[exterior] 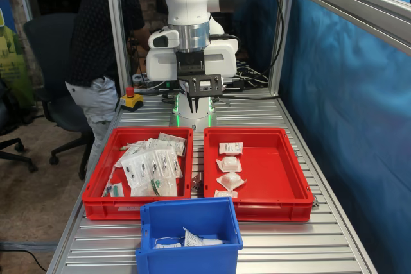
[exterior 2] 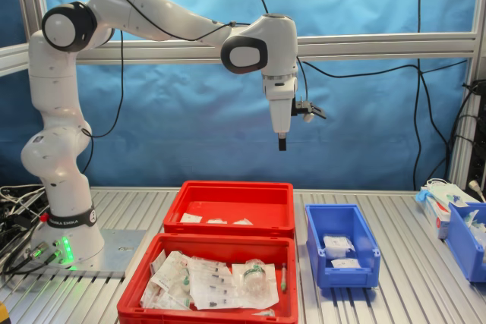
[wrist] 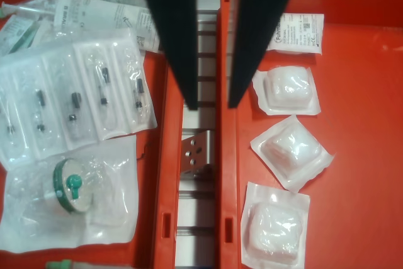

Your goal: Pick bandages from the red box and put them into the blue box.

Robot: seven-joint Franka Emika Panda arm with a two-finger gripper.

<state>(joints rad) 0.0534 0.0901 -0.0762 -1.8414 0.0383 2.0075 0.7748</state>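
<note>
The white Franka arm's black two-fingered gripper (exterior 2: 282, 143) is hanging high above the two trays, near the upper middle of the second exterior view. Its jaws are standing a little apart, gripping nothing.

In the wrist view the fingers are framing the bare aluminium strip between the trays, so the gripper is sitting over the gap and not over any pack.

The bandages (wrist: 290, 151), small white pads sealed in crinkly clear wrappers, are lying in a loose column inside the shallow red plastic tray (exterior: 273, 170), just beside its inner wall. In the first exterior view that column is sitting at centre frame, along the tray's left edge. They are squarish, with no clear long axis.

I judge the coming move turns on a short sideways shift toward that tray, then a long straight descent.

The small deep blue plastic bin (exterior: 190, 219) is waiting in the lower middle of the first exterior view, already holding a few packs.
</note>
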